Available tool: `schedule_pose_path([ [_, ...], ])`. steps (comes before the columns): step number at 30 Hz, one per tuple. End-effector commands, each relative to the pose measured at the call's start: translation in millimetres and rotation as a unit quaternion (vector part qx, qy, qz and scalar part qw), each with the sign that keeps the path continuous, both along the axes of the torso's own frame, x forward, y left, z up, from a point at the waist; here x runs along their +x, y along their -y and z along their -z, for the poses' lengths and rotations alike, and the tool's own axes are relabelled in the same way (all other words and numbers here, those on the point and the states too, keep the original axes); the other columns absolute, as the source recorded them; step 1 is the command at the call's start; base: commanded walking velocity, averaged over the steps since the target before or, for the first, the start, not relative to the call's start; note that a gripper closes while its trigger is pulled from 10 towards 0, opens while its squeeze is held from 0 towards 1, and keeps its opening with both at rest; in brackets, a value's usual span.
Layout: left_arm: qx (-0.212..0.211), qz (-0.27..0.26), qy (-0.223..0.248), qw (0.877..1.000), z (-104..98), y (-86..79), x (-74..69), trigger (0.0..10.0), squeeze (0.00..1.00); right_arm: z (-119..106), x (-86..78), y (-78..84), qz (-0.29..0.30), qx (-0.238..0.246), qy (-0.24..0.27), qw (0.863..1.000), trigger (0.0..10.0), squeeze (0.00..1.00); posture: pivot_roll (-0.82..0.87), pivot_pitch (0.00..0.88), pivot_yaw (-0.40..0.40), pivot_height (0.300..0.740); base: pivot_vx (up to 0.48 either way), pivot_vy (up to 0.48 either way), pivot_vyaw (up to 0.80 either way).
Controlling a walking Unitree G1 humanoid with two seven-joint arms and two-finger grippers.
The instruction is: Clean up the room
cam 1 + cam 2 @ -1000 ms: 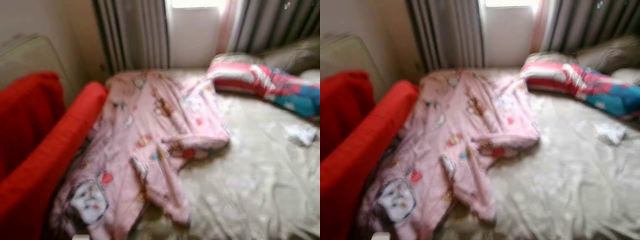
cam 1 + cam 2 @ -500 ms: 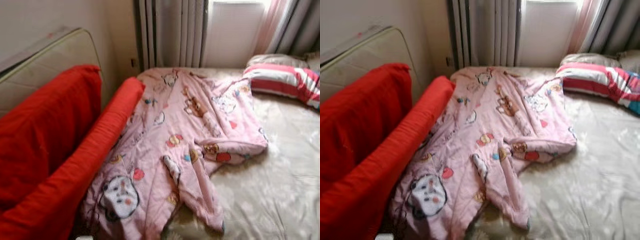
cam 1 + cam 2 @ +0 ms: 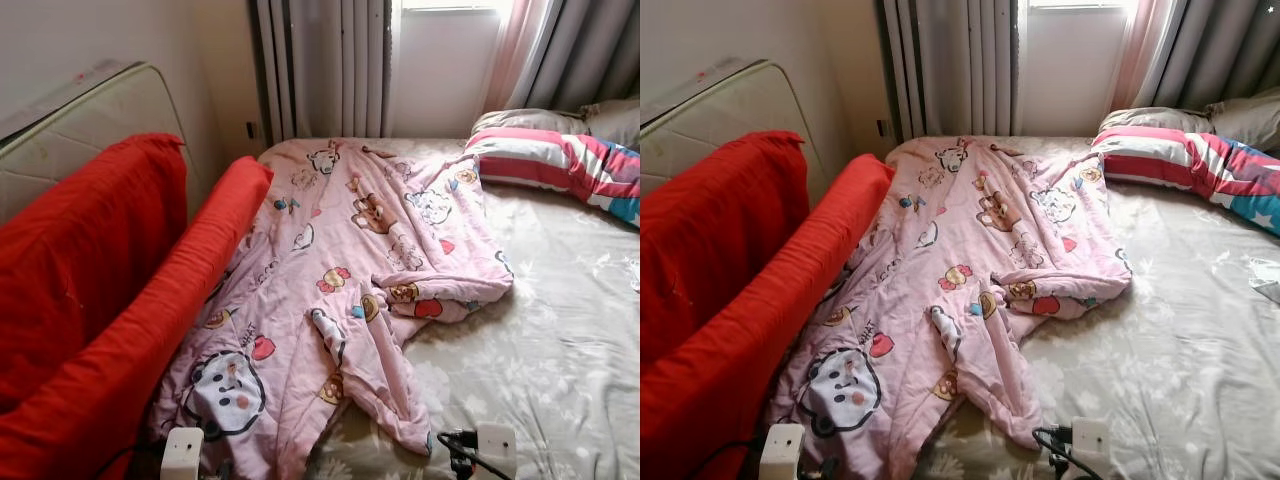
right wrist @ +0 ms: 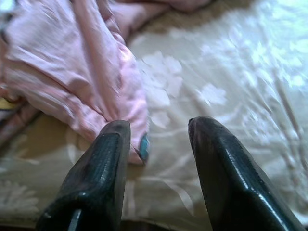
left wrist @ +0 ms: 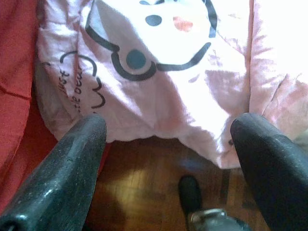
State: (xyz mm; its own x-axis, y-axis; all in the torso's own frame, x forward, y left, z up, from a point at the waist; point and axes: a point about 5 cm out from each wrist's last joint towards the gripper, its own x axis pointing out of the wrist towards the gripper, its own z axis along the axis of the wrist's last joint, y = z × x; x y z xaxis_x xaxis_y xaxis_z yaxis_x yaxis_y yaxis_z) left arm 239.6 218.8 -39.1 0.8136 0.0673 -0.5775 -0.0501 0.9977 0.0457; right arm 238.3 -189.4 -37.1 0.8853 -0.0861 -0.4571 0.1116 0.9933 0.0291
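Newly raised claws; rumpled pink quilt point(image 3: 350, 270)

The bed point(image 3: 560, 340) wears a beige flowered sheet — a pink cartoon quilt point(image 3: 340, 290) sprawls from centre to lower left, and a striped pillow point(image 3: 560, 165) lies at upper right, right beside it.

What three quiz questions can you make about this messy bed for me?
1. True or false: the pink cartoon blanket lies crumpled on the bed.
2. What lies beside the blanket on the robot's left? A) red cushion B) blue chair C) green box
3. Fill in: the left gripper hangs open over the blanket's ____ edge.

Key: 1 true. 2 A, the red cushion. 3 near; the right gripper is open at the blanket's tip, too.
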Motion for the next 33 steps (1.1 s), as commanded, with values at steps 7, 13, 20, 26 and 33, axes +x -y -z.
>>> schedule_pose_path([
  [7, -0.008, -0.007, 0.029, 1.0, -4, -2.4, 1.3, 10.0, 0.0, 4, -7.6, -14.6, -0.022, 0.003, 0.007, 1.0, 10.0, 0.0, -0.04, 0.144, 0.023, 0.74, 0.0, 0.0, 0.0],
  [13, -0.012, -0.007, 0.033, 0.999, -5, -0.7, 2.8, 10.0, 0.0, -1, -1.5, -20.4, -0.032, -0.002, 0.023, 0.999, 10.0, 0.0, -0.04, 0.152, 0.022, 0.74, 0.0, 0.0, 0.0],
  [20, -0.018, -0.005, 0.045, 0.999, -9, 2.0, 8.2, 10.0, 0.0, -6, 5.1, -22.4, -0.036, -0.002, 0.035, 0.999, 10.0, 0.0, -0.04, 0.157, 0.023, 0.74, 0.0, 0.0, 0.31],
  [26, -0.018, -0.002, 0.047, 0.999, -9, 2.8, 8.5, 10.0, 0.0, -7, 6.3, -23.0, -0.032, -0.002, 0.04, 0.999, 10.0, 0.0, -0.04, 0.159, 0.025, 0.74, 0.042, 0.0, 0.0],
  [33, -0.018, -0.001, 0.05, 0.999, -10, 2.8, 9.2, 10.0, 0.0, -9, 8.4, -28.2, -0.046, -0.006, 0.044, 0.998, 10.0, 0.0, -0.04, 0.161, 0.027, 0.74, 0.27, 0.0, 0.0],
])
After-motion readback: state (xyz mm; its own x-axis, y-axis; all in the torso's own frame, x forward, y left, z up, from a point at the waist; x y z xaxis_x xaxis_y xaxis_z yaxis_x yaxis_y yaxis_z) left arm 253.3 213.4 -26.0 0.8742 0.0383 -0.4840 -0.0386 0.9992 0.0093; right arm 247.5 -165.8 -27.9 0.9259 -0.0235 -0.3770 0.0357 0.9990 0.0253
